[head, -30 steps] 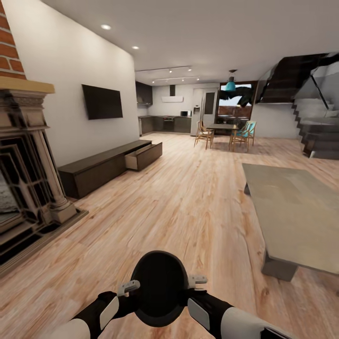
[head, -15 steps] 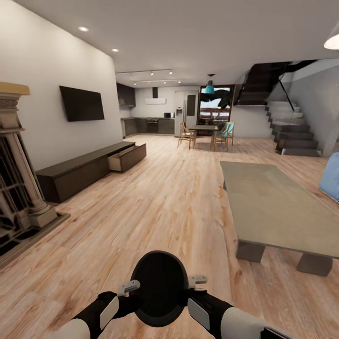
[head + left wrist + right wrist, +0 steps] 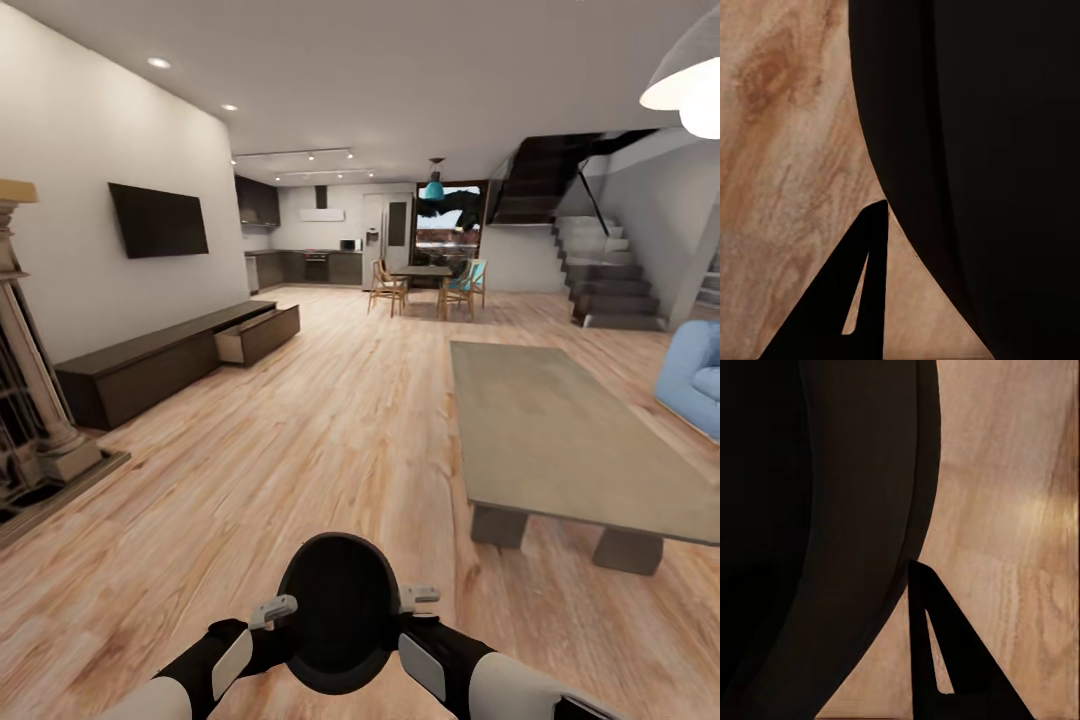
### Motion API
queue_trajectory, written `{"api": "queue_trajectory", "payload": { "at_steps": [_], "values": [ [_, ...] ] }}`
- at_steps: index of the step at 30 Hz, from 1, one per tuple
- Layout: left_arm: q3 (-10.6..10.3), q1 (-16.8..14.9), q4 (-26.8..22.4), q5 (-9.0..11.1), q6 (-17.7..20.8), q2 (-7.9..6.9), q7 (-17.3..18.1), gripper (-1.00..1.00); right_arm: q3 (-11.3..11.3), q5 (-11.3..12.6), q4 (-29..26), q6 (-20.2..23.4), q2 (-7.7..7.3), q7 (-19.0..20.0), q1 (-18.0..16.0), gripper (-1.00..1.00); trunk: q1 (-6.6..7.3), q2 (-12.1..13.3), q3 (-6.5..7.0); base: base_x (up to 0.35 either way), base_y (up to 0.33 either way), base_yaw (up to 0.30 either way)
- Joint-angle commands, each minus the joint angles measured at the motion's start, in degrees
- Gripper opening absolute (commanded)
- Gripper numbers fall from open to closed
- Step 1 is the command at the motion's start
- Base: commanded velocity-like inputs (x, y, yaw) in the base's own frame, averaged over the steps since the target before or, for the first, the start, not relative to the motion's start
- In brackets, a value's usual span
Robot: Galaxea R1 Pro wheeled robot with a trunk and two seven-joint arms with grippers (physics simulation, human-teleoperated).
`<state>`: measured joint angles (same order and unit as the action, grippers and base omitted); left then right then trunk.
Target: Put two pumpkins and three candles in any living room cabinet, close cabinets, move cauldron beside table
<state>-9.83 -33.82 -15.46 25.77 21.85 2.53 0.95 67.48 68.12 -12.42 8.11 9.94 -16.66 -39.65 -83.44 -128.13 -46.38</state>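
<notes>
Both grippers, left [image 3: 273, 608] & right [image 3: 420, 596], clamped on cauldron [image 3: 337, 612] at lower centre. Table [image 3: 560, 440] right of centre; cabinet [image 3: 150, 365] at left, one drawer [image 3: 258, 337] open.

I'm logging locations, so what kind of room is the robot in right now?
An open-plan home living room: a wall-mounted TV above a long low cabinet, a large low table, with a kitchen and dining set behind.
</notes>
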Motion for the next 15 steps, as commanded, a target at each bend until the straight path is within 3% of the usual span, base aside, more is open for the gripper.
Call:
{"api": "queue_trajectory", "payload": {
  "at_steps": [1, 7, 15],
  "values": [
    [1.0, 0.0, -0.1, 4.0, 0.3, -2.27, 0.3, -1.0, -1.7, -0.4, -0.3, -1.3, -0.09, 3.7, -0.1, -1.0, 0.02, 0.0, -0.03, -0.076, -0.273, -0.192],
    [1.0, 0.0, -0.1, 4.0, 0.3, -2.34, 0.3, -1.0, -1.7, -0.4, -0.3, -1.4, -0.09, 3.7, -0.1, -1.0, 0.02, 0.0, 0.18, -0.044, -0.219, -0.238],
    [1.0, 0.0, -0.1, 4.0, 0.3, -2.36, 0.3, -1.0, -3.7, -0.5, -0.3, -1.4, -0.09, 3.8, -0.1, -1.0, 0.02, 0.0, 0.51, -0.002, -0.017, -0.25]
  ]
}}
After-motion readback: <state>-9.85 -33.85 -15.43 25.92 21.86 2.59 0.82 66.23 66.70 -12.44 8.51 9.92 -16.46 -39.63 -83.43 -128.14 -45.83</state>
